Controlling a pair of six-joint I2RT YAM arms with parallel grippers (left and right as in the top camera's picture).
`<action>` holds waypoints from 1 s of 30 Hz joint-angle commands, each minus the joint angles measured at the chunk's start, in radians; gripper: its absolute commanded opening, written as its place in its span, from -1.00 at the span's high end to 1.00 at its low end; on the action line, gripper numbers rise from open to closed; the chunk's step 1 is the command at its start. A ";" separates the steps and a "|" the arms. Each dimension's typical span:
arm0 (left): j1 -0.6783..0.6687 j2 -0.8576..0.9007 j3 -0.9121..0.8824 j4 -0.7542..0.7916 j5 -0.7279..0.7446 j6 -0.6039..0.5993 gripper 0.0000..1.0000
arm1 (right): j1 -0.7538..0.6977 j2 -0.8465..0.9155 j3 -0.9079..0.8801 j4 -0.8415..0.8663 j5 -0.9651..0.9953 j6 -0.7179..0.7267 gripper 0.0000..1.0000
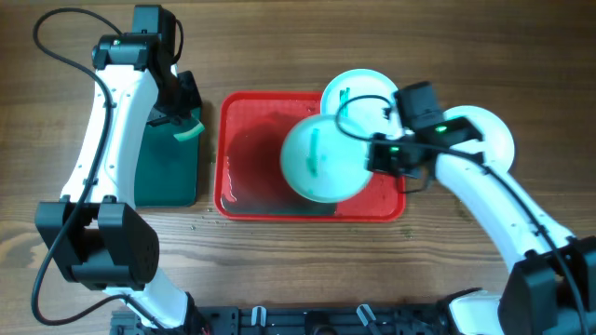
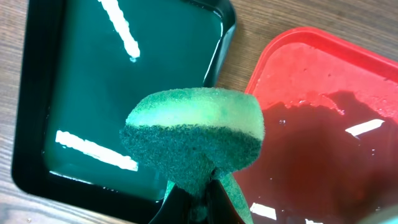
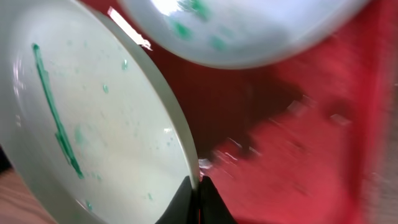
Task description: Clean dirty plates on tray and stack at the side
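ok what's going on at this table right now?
The right gripper is shut on the rim of a pale turquoise plate, holding it over the red tray; a teal smear shows on it. The left gripper grips a green sponge over the dark green tray, clear of that plate. A second smeared plate sits at the red tray's far right corner, and a white plate lies on the table outside the tray.

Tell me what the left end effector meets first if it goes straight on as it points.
The left end effector, shut on the sponge, would likely press it into the dark green tray near its right rim; depth unclear.
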 commanded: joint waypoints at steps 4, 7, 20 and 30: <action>0.005 -0.012 0.014 0.013 0.035 -0.013 0.92 | 0.142 0.215 0.094 0.130 0.047 0.217 0.91; 0.005 -0.012 0.014 0.026 0.035 -0.013 0.92 | 0.153 0.311 0.177 0.130 0.025 0.235 0.91; -0.047 0.022 0.014 0.108 0.105 -0.005 0.92 | 0.149 0.392 0.212 0.102 -0.077 0.129 0.47; -0.179 0.164 0.014 0.218 0.103 0.109 0.92 | 0.134 0.474 0.235 0.132 -0.122 0.125 0.63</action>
